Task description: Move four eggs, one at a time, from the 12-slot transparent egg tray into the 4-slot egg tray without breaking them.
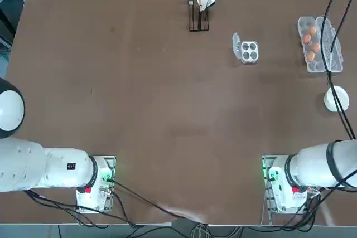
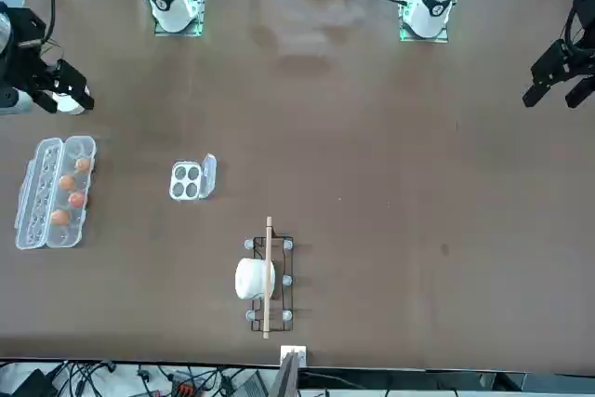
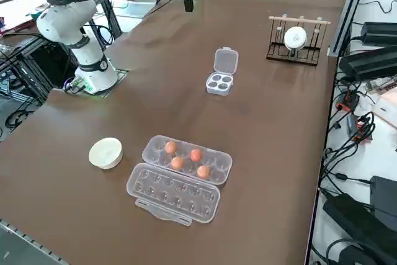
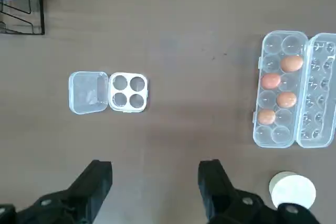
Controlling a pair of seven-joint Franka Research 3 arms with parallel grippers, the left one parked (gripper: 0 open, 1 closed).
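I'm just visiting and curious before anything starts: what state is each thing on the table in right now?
Long tray: lid open, four eggs in its cups.
Eggs: whole, none moved yet.
Small tray: lid flap open, all four cups empty.
Right gripper: open, holding nothing, high above the bare table.
White bowl: beside the long tray.
Rack: upright, a white round thing in it.

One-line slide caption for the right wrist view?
Open right gripper hovers above the table; four eggs sit in the 12-slot tray, 4-slot tray empty.
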